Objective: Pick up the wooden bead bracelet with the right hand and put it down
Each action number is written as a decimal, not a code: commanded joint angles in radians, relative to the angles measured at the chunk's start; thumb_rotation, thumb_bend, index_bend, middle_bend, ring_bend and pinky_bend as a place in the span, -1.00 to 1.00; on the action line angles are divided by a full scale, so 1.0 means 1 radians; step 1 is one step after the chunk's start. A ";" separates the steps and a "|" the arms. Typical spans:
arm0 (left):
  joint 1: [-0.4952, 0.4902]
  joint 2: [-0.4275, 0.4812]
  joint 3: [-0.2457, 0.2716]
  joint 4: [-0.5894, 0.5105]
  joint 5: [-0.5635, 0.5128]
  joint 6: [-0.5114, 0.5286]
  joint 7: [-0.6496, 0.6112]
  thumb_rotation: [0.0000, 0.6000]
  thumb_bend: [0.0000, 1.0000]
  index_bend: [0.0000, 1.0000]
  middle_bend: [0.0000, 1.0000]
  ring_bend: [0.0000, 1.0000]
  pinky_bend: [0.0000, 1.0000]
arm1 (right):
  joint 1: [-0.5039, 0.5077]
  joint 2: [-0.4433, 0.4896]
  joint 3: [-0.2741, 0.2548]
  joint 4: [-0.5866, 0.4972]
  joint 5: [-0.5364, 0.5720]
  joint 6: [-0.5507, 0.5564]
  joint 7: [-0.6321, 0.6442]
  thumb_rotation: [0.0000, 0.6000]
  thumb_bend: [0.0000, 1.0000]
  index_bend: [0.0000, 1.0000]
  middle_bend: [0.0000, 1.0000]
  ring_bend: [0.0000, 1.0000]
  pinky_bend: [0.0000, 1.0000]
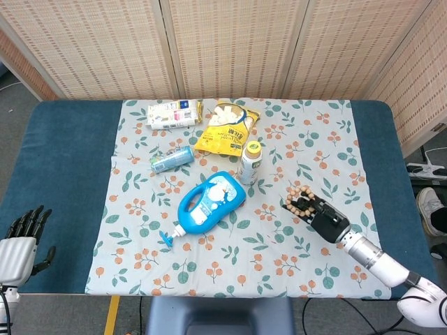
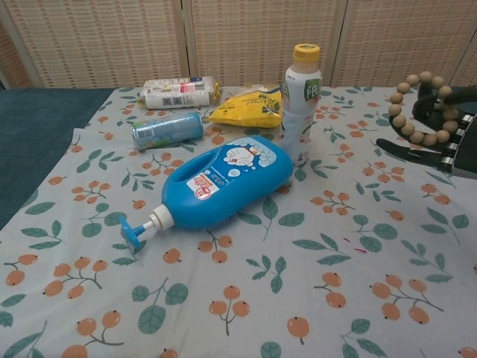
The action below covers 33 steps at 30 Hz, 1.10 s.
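Observation:
The wooden bead bracelet [image 1: 299,201] [image 2: 414,109] is a loop of pale round beads, lifted off the cloth. My right hand [image 1: 325,216] [image 2: 444,123] holds it, dark fingers hooked through the loop, above the right part of the floral cloth. In the chest view the bracelet hangs at the height of the bottle's upper half. My left hand [image 1: 21,241] rests at the table's near left corner with its fingers spread and nothing in it; the chest view does not show it.
On the floral cloth [image 1: 279,258] lie a blue pump bottle [image 1: 208,203], an upright yellow-capped drink bottle [image 1: 250,162], a small teal can [image 1: 172,160], a yellow snack bag [image 1: 223,126] and a white packet [image 1: 173,114]. A woven screen stands behind the table.

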 commanded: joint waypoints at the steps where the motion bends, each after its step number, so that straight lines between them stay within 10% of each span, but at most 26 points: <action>1: 0.000 0.001 0.000 0.000 0.000 0.000 0.000 1.00 -0.12 -1.00 -1.00 -1.00 -0.76 | 0.026 -0.049 -0.094 0.098 -0.070 0.115 0.032 0.84 0.32 -0.27 0.01 -0.52 -0.65; 13: -0.002 0.002 -0.001 0.000 -0.006 -0.005 0.001 1.00 -0.12 -1.00 -1.00 -1.00 -0.76 | 0.072 -0.052 -0.122 0.050 0.005 0.021 -0.315 -0.02 -0.30 -0.47 -0.06 -0.58 -0.65; 27: 0.002 0.006 -0.001 -0.002 -0.003 0.006 -0.004 1.00 -0.12 -1.00 -1.00 -1.00 -0.76 | 0.059 -0.055 -0.094 -0.067 0.079 0.010 -0.883 -0.06 -0.22 0.11 0.09 -0.44 -0.70; 33: 0.004 0.009 0.000 -0.003 0.001 0.010 -0.009 1.00 -0.12 -1.00 -1.00 -1.00 -0.76 | 0.058 -0.056 -0.098 -0.091 0.104 -0.003 -0.842 -0.05 -0.18 0.14 0.13 -0.41 -0.70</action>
